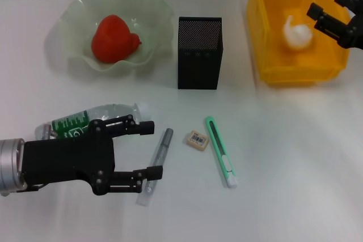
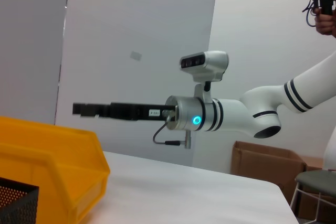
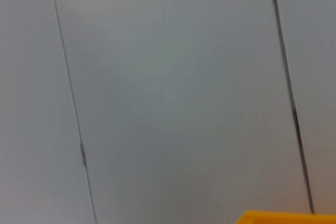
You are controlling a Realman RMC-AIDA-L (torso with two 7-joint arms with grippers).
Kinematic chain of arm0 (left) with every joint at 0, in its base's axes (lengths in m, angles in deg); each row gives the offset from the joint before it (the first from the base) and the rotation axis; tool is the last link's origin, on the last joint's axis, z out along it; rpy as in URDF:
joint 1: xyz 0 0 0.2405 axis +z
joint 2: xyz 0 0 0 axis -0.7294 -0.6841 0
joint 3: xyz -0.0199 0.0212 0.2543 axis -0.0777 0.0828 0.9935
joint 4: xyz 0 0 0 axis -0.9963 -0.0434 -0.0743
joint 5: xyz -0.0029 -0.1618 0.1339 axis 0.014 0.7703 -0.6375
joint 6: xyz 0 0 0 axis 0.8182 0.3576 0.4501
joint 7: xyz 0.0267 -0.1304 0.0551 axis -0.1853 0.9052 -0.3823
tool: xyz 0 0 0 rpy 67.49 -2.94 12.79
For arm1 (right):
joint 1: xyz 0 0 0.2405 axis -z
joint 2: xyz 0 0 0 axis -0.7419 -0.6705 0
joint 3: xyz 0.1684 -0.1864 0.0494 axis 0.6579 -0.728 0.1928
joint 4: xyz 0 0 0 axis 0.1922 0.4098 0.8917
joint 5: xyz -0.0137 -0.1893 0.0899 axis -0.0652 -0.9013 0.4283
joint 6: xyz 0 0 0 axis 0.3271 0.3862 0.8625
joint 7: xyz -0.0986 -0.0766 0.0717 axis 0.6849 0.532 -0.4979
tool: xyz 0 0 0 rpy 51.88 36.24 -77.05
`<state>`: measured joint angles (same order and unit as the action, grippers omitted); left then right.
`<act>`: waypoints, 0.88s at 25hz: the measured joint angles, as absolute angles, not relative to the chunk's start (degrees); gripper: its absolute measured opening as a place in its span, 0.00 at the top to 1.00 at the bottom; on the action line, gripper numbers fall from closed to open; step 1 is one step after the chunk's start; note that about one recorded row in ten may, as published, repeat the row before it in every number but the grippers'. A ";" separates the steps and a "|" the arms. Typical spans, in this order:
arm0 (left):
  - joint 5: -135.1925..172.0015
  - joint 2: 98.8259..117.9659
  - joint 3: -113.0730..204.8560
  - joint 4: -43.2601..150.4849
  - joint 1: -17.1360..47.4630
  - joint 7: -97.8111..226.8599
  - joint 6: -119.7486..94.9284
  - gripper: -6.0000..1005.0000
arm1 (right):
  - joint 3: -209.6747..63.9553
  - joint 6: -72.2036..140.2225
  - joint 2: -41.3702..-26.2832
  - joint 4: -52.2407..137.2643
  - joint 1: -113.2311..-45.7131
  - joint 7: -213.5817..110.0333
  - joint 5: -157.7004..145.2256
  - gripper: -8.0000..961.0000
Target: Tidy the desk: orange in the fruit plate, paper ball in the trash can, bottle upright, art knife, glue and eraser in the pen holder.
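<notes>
The orange (image 1: 113, 39) rests in the pale green fruit plate (image 1: 74, 9) at the back left. The paper ball (image 1: 297, 33) lies inside the yellow trash can (image 1: 295, 66), and my right gripper (image 1: 329, 5) hovers open over the can's right side. The bottle (image 1: 105, 115) lies on its side at the front left. My left gripper (image 1: 150, 150) is open just in front of it, with its fingertips beside the grey glue (image 1: 158, 154). The eraser (image 1: 197, 139) and the art knife (image 1: 220, 151) lie flat to the right of the glue. The black mesh pen holder (image 1: 199, 55) stands in the middle.
The left wrist view shows the right arm's gripper (image 2: 88, 109) stretched out above the trash can (image 2: 58, 166), a corner of the pen holder (image 2: 16, 203), and cardboard boxes beyond the desk. The right wrist view shows a wall and a yellow rim (image 3: 286, 217).
</notes>
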<state>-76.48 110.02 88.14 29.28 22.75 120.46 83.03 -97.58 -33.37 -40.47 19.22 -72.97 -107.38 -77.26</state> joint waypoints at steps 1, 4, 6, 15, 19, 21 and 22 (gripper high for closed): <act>-76.49 110.02 88.14 29.28 22.75 120.45 83.05 0.19 | -97.57 -35.10 -40.47 19.25 -72.72 -107.39 -76.88 0.19; -76.48 110.07 88.08 29.27 22.70 120.45 82.72 0.19 | -97.65 -43.67 -40.23 19.75 -71.55 -109.10 -76.39 0.14; -76.48 110.10 88.02 29.27 22.59 120.46 82.53 0.19 | -98.08 -49.27 -40.00 20.08 -70.85 -109.99 -76.73 0.14; -76.61 109.96 87.96 28.65 21.79 122.45 81.25 0.19 | -102.62 -59.73 -37.84 20.08 -71.05 -114.25 -90.27 0.15; -76.65 109.85 87.96 27.79 21.73 123.27 80.95 0.19 | -102.78 -55.69 -38.05 19.58 -72.66 -114.28 -99.65 0.15; -76.56 109.77 87.97 27.71 21.56 123.52 80.86 0.19 | -102.77 -54.56 -38.20 19.56 -72.95 -114.28 -101.21 0.15; -76.56 109.77 87.97 27.71 21.56 123.52 80.86 0.19 | -102.78 -52.67 -38.50 19.55 -73.40 -113.70 -103.71 0.15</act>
<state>-76.56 109.77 87.97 27.71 21.56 123.52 80.86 -102.78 -52.67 -38.50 19.55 -73.40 -113.70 -103.71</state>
